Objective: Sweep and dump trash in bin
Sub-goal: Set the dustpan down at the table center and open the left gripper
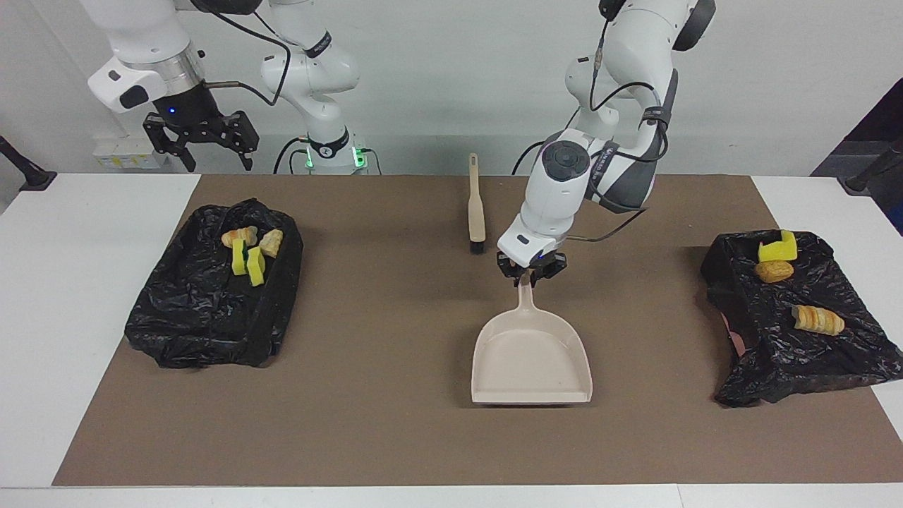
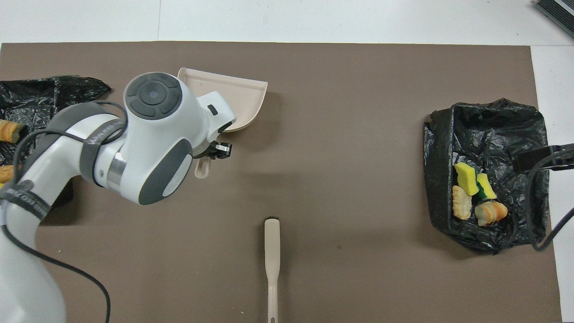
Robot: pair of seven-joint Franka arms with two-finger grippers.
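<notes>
Seven trash lumps (image 1: 248, 258), none loose on the brown mat (image 1: 381, 317). Four lie in the black-lined bin (image 1: 176, 310), well off toward the right arm's end from the left tool (image 1: 530, 274). Three sit on a crumpled black bag (image 1: 811, 353) toward the left arm's end.

The left tool is down at the handle of the empty dustpan (image 1: 532, 360), which is held up off the table (image 1: 92, 317). Clamped on it, not loose. The brush (image 1: 476, 204) lies just beside that tool, nearer the robots.

The right tool (image 1: 219, 159) waits, fingers apart, above the bin.

Sweeping looks finished. When letting go, keep the pan level and move straight up so the handle doesn't drag.

The arm band carries lettering, probably the maker's name, not surely legible.
</notes>
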